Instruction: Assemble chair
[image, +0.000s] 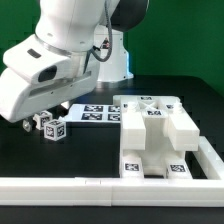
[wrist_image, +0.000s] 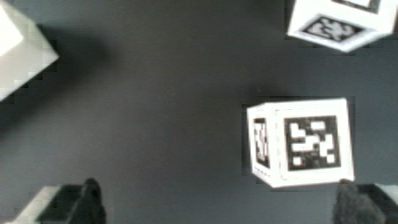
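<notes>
From where I stand the gripper (wrist_image: 217, 206) sits low over the black table (wrist_image: 143, 120), its jaws apart and holding nothing. Only 2 dark fingertips (wrist_image: 71, 205) show in the wrist view.

The piece that matters is a small white post (wrist_image: 299, 142). It lies just ahead of the jaws and off-centre, far closer to 1 finger than to the other, and is not yet between them. Its longer side seems to run across the line joining the 2 fingers, though it is so stubby that I would not swear to it. To my eye the coming move turns on that offset: the jaws need to shift sideways to centre on the post before dropping around it.

The post is hard, smooth plastic, square-edged, with crisp black-and-white tags on 2 visible faces. A 2nd tagged piece (wrist_image: 338, 22) lies farther ahead of the jaws, apart from the post. Well apart from the jaws, the blocky chair body (image: 150, 135) rests inside the long white rail (image: 100, 185), with the marker board (image: 92, 112) lying between it and the jaws.
</notes>
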